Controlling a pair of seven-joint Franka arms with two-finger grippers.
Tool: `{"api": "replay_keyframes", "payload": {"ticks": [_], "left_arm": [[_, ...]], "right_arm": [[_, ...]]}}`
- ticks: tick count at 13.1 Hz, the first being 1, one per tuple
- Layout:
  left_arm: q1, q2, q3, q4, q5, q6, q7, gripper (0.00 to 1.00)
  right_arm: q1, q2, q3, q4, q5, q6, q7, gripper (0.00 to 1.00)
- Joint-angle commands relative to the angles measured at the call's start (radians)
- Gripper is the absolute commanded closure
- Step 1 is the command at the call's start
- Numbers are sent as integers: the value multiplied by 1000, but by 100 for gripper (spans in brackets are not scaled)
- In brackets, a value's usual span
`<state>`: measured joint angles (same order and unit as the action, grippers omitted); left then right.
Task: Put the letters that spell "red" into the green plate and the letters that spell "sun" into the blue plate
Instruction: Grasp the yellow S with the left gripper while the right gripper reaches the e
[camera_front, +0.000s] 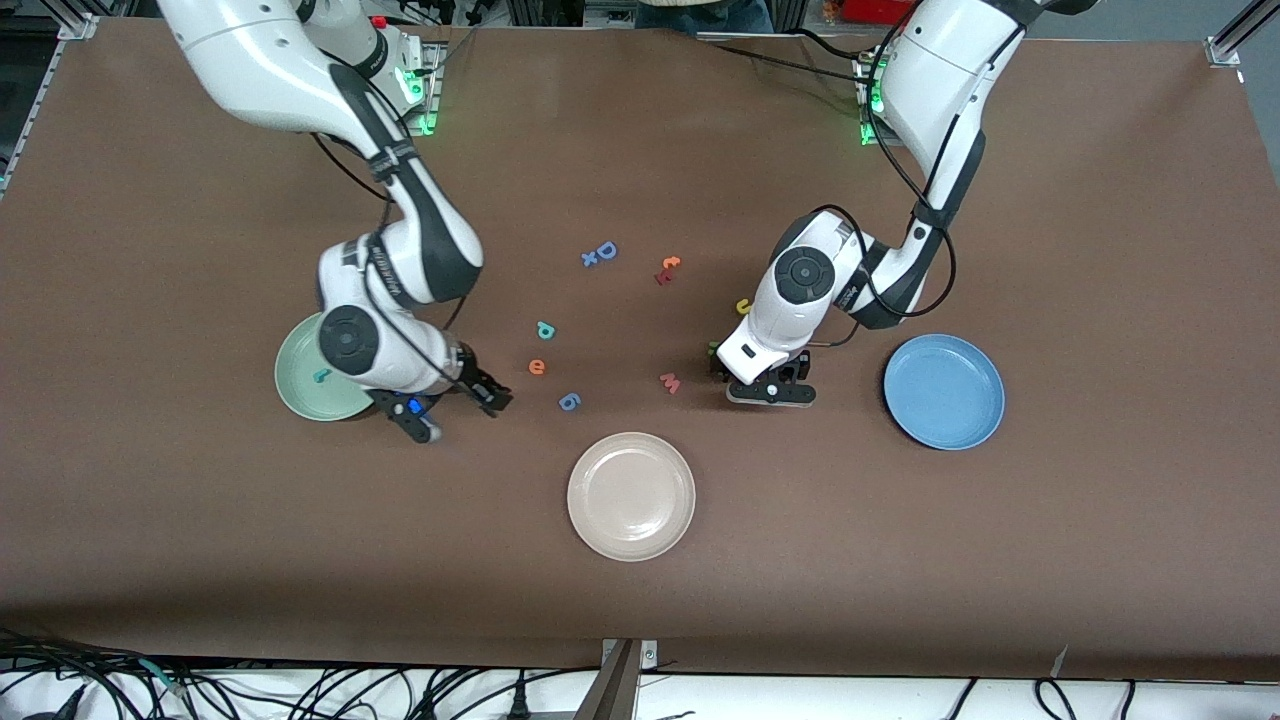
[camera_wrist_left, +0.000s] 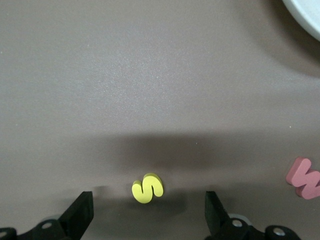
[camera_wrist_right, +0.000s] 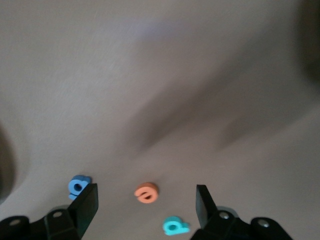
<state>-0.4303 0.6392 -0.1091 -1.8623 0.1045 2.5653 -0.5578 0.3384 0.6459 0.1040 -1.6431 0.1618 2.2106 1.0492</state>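
My left gripper (camera_front: 768, 392) (camera_wrist_left: 148, 206) hangs low over the table, open, with the yellow s (camera_wrist_left: 147, 188) lying between its fingers, untouched. The yellow u (camera_front: 743, 306) lies beside that arm, and an olive-green n (camera_front: 713, 350) peeks out at the hand's edge. The blue plate (camera_front: 943, 391) holds nothing. My right gripper (camera_front: 462, 412) (camera_wrist_right: 146, 206) is open beside the green plate (camera_front: 300, 395), which holds the teal r (camera_front: 321, 376). The orange e (camera_front: 537, 366) (camera_wrist_right: 147, 192) and teal d (camera_front: 545, 329) (camera_wrist_right: 176, 226) lie on the table near it.
A beige-white plate (camera_front: 631, 495) (camera_wrist_left: 305, 15) sits nearest the front camera. A pink w (camera_front: 670, 382) (camera_wrist_left: 305, 178), a blue 6 (camera_front: 569, 401) (camera_wrist_right: 78, 185), a blue D with an x (camera_front: 600, 253) and red-orange letters (camera_front: 667, 269) are scattered mid-table.
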Motion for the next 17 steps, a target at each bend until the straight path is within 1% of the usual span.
{"api": "replay_keyframes", "payload": {"ticks": [1,2,4,5,6,7,8,10,11,12,13,14,15,16,17], "left_arm": [[-4,3,2,-6,35,16,-19,2],[-4,5,2,-6,35,18,-19,2],[-4,11,2,-6,35,29,-19,2],[-4,13,2,-5,35,30,-19,4],[-2,13,2,-5,35,30,-19,10],[-2,13,2,-5,35,30,-17,11],[-1,13,2,-5,35,30,-17,15],[1,13,2,-3,35,29,-17,17],[2,13,2,-3,35,29,-17,19],[2,13,2,-3,35,29,-17,22],[2,13,2,-2,35,29,-17,23],[2,13,2,-2,35,29,-17,26],[4,13,2,-2,35,29,-16,31],[4,13,2,0,35,29,-16,34],[4,13,2,0,35,29,-16,39]], "right_arm": [[31,34,-4,-26,12,98,29,13],[36,37,-4,-39,10,121,29,13],[41,37,-4,-56,8,126,29,13],[47,37,-4,-66,10,126,29,13],[59,35,-4,-70,10,126,40,13],[71,35,-4,-72,10,124,57,13],[86,35,-4,-72,10,126,70,15],[96,37,-6,-78,8,127,74,17],[99,37,-6,-86,2,130,74,19],[99,35,-7,-95,-2,133,74,24],[99,35,-9,-101,-5,136,69,25],[99,35,-12,-107,-27,138,64,30],[97,35,-18,-113,-56,136,64,30],[99,35,-20,-121,-59,138,64,30],[99,34,-20,-121,-59,138,64,38]]}}
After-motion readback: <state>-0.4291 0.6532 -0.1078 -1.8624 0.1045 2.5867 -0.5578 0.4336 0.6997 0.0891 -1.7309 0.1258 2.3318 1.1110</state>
